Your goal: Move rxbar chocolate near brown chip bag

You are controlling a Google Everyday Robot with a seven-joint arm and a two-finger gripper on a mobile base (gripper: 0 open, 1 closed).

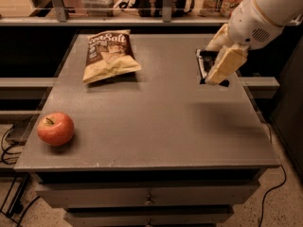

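Note:
The brown chip bag (109,55) lies at the back left of the grey table, dark brown on top with white "Sea Salt" lettering and pale yellow below. My gripper (215,66) is at the right side of the table, shut on the rxbar chocolate (205,64), a small black-wrapped bar held on edge above the tabletop. The tan fingers (226,64) cover most of the bar. The bar is well to the right of the chip bag.
A red apple (56,128) sits near the table's (156,126) front left corner. A shelf with bags and boxes runs behind the table. Drawers are below the front edge. A cable lies on the floor at the right.

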